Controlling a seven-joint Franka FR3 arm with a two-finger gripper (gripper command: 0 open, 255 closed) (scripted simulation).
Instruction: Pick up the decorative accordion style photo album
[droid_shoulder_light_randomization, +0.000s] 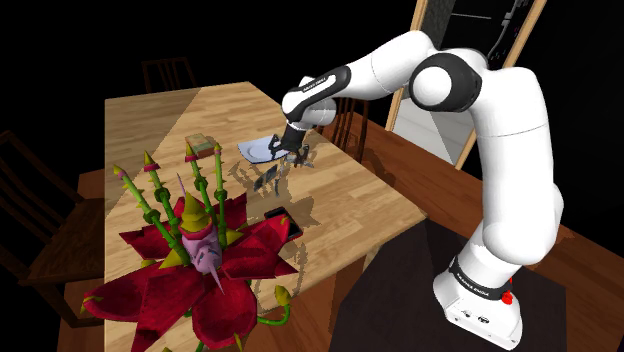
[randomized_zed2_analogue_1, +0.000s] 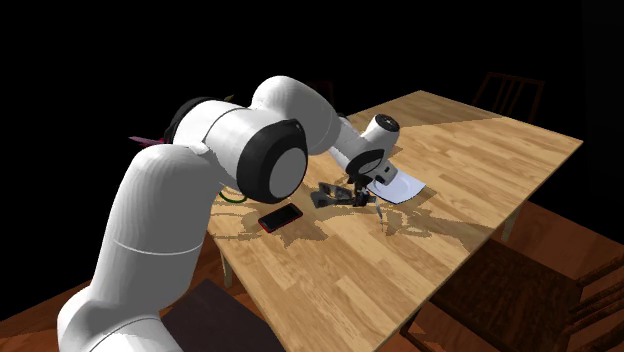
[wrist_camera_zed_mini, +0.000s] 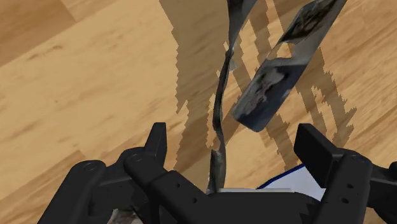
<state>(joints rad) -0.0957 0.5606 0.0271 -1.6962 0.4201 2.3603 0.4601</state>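
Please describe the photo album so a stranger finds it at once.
On the wooden table, between the red flower and the white sheet, is the photo album. Unlike the flat black phone nearby, it is a zigzag of small picture panels.

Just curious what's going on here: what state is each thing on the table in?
Claw: open, over the album, holding nothing.
Album: unfolded, on the table, not gripped.
Phone: lying flat, screen dark.
Flower: in bloom, petals spread.
Sheet: lying flat.
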